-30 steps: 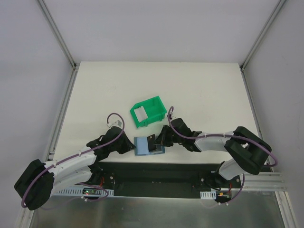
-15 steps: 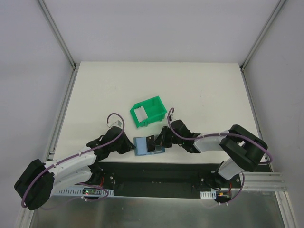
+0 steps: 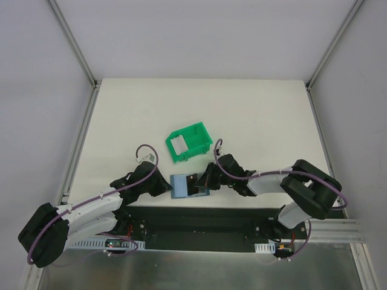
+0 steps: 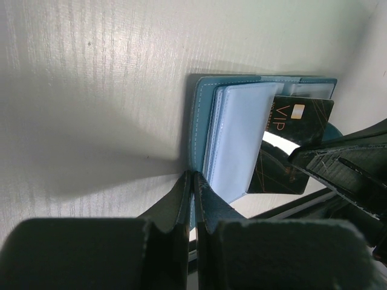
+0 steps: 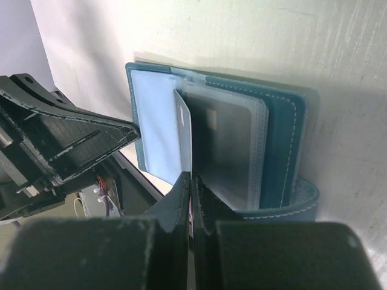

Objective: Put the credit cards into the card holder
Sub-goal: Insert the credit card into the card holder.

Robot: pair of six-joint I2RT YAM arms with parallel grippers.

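Top view, table: we see the white table (image 3: 254, 121) with the card holder (image 3: 181, 186) lying open near its front edge, between our two arms.
Top view, bin: a green bin (image 3: 189, 142) stands just beyond the card holder, apart from it.
Top view, tools: the left tool (image 3: 166, 188) meets the holder's left edge and the right tool (image 3: 203, 181) reaches over its right half. Jaw state is too small to read here.
Left wrist, tool: our left tool is closed, pinching the teal cover at its near edge and pinning the holder to the table.
Left wrist, card: a dark card (image 4: 293, 151) marked VIP lies on the far side of the pale blue sleeves (image 4: 239, 139), one edge tucked behind them, with the right tool at its outer end.
Left wrist, axis: the card's long side runs roughly parallel to the holder's fold.
Right wrist, tool: our right tool is closed on a card seen nearly edge-on. It looks pale from here, and we judge it to be the same dark card caught at a glancing angle.
Right wrist, holder: the holder lies straight ahead of the fingers, with a greyish card (image 5: 224, 142) already behind a clear sleeve.
Next move, our judgement: the right arm carries the card, so it must slide sideways toward the fold while the left keeps the cover down.
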